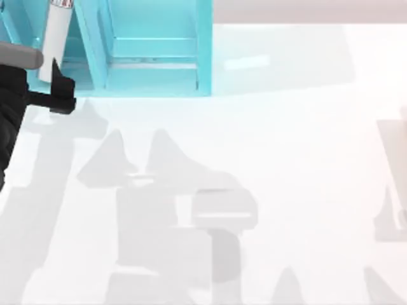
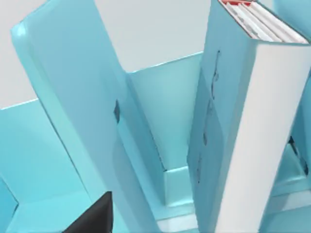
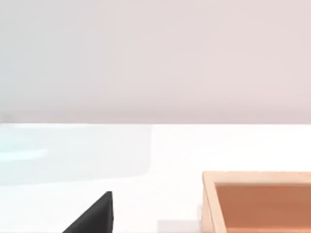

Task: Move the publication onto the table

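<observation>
The publication (image 1: 55, 38) stands upright in a left compartment of the turquoise shelf, white page edges facing up. In the left wrist view its teal cover (image 2: 214, 126) and white page edges (image 2: 265, 141) rise close ahead, next to a shelf divider (image 2: 73, 97). My left gripper (image 1: 62, 91) hovers open just in front of the book's near end, holding nothing; one black fingertip (image 2: 98, 215) shows. The white table (image 1: 286, 159) spreads out in front of the shelf. My right gripper stays parked at the right, one fingertip (image 3: 96, 216) over the table.
The turquoise shelf unit (image 1: 152, 57) stands along the back left edge with several upright dividers. A shallow wooden box (image 3: 262, 204) lies on the table near the right arm. Arm shadows fall across the white surface.
</observation>
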Available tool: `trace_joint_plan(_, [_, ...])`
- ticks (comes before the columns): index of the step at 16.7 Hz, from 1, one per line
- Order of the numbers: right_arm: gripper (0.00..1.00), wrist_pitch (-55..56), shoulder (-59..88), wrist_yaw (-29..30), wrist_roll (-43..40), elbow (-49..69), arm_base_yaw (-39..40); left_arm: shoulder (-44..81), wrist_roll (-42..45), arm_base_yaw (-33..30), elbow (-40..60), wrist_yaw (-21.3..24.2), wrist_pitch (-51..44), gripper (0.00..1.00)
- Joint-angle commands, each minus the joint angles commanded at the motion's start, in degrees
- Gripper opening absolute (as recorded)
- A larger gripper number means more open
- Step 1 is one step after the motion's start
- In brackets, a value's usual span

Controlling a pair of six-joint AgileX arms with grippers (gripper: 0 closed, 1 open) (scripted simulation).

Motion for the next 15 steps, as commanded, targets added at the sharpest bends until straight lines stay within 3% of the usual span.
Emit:
trace_joint_plan(6, [1.00, 0.00, 0.00, 0.00, 0.00, 0.00, 0.00, 20.30, 4.33, -1.34, 7.13, -1.30, 12.55, 1.00])
trace_joint_plan(15, [1.00, 0.00, 0.00, 0.00, 0.00, 0.00, 0.00, 22.69, 4.76, -1.17, 8.60, -1.26, 13.50, 1.00])
